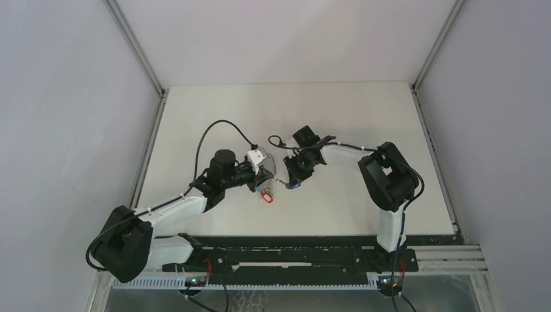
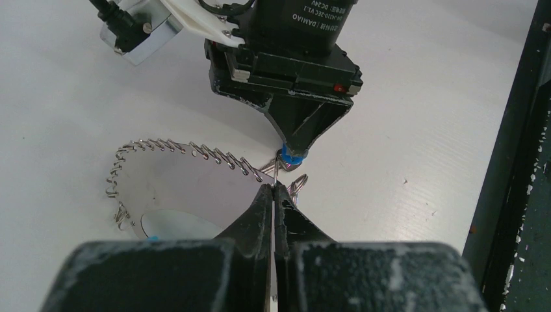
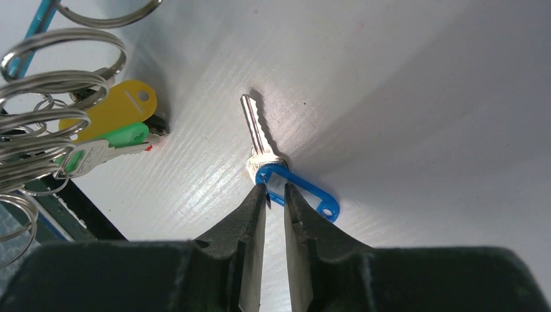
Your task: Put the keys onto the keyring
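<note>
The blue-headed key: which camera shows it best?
Right wrist: the key fills mid-frame, silver blade and blue head clear, its head between the right gripper's closing fingers. Left wrist shows only a blue speck under that gripper; top external, a tiny blue dot.

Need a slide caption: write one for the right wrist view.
Right tool closes in on the blue-tagged silver key on the white table, with the keyring coils at left.

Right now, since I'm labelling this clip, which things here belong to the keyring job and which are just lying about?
In the job:
- blue-headed key, between the right gripper's closing fingers
- keyring, its wire pinched by the left gripper

Just lying about:
- yellow tag and green tag, beside the ring's coils
- red tag, near the left gripper
</note>
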### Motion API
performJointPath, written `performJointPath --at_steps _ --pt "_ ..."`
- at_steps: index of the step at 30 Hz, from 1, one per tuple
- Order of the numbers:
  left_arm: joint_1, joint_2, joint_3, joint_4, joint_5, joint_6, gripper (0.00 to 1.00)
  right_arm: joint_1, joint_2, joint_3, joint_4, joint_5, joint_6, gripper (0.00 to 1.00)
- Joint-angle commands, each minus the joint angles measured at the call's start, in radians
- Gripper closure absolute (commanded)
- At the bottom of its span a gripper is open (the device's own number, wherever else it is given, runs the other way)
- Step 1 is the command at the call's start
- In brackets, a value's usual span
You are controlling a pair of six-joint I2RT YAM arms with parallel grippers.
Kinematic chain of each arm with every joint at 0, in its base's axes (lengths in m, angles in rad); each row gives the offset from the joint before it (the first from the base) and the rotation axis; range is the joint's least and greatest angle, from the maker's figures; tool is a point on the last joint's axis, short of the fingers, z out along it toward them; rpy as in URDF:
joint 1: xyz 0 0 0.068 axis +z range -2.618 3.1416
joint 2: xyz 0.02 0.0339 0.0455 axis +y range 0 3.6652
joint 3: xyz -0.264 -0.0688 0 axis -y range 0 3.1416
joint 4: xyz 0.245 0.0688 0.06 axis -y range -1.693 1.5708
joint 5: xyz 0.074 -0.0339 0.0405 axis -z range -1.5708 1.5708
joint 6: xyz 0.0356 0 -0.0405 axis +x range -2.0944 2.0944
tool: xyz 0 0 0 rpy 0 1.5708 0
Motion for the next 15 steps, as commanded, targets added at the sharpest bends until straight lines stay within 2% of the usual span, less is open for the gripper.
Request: performJointPath --at_steps 1,9,15 --pt "0.004 -0.022 0.027 0.046 0.023 0.008 1.00 0.036 0.002 -0.009 -0.048 0.161 -0.014 0.84" --pt "0.004 -0.027 0.024 0.048 0.023 0.006 1.00 0.058 -0.088 -0.009 -0.080 0.193 -0.035 0.99" --pt "0.004 -0.031 0.020 0.056 0.021 0.002 1.00 0.074 -0.179 -0.008 -0.168 0.301 -0.073 1.00"
